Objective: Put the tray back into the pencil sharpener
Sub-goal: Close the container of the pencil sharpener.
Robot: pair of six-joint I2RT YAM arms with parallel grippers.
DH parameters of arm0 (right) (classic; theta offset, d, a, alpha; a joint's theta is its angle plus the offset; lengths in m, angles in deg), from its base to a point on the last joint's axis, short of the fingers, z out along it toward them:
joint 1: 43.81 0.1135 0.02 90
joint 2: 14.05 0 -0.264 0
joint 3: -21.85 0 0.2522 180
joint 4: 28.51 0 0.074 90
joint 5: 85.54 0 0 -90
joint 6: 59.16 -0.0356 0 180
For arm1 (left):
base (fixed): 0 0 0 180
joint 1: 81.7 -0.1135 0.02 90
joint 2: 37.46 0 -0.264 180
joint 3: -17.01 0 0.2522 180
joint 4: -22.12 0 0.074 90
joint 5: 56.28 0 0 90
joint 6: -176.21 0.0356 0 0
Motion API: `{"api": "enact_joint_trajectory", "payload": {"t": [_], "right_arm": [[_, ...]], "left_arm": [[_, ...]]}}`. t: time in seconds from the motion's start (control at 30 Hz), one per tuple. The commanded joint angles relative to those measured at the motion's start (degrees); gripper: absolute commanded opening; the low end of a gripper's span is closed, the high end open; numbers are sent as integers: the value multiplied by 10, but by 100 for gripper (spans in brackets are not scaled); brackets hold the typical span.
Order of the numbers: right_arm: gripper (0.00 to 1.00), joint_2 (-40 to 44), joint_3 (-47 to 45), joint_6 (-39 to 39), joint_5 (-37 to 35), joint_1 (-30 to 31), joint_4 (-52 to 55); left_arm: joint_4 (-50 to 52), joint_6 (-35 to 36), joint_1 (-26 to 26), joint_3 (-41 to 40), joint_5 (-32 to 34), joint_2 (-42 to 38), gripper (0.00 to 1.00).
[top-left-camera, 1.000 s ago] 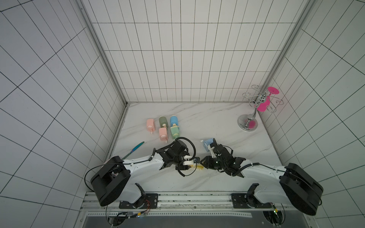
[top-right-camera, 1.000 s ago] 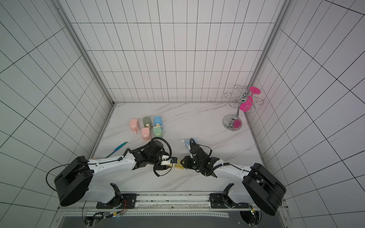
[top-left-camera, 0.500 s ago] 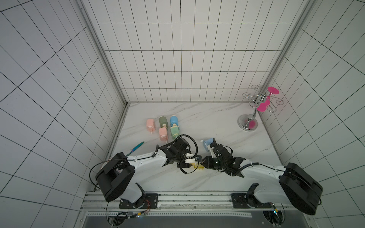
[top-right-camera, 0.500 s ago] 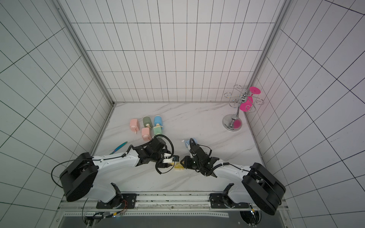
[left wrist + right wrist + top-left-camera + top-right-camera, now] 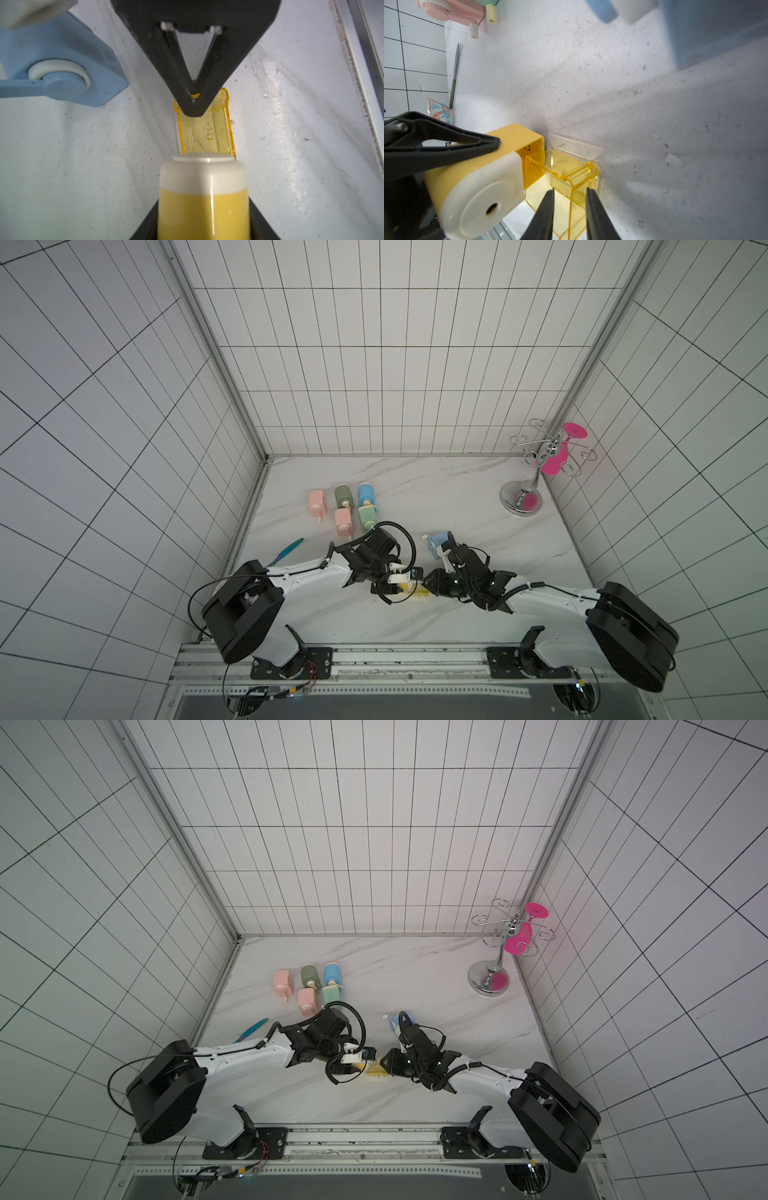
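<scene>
My left gripper is shut on the pencil sharpener, a yellow body with a white end, held low over the marble table near its front in both top views. The tray, clear yellow plastic, lies on the table with one end at the sharpener's open slot. How far it reaches inside is hidden. My right gripper faces the left one and has its black fingertips still apart, on either side of the tray's far end wall. In a top view the tray shows between the two grippers.
A blue sharpener stands just behind the right wrist. Several pastel sharpeners lie at the back left, with a teal pen near the left wall. A chrome stand with a pink glass is at the back right.
The right gripper's jaws are still open around the tray's end. The left arm has shifted slightly, still holding the sharpener in nearly the same place.
</scene>
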Motion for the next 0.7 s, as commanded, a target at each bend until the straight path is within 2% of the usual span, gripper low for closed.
{"api": "enact_joint_trajectory", "payload": {"t": [0.0, 0.67], "right_arm": [[28, -7, -20, -22, 5, -1, -23], [20, -28, -50, -75, 10, 6, -100]], "left_arm": [[19, 4, 1, 8, -13, 12, 37], [20, 2, 8, 6, -9, 12, 37]]}}
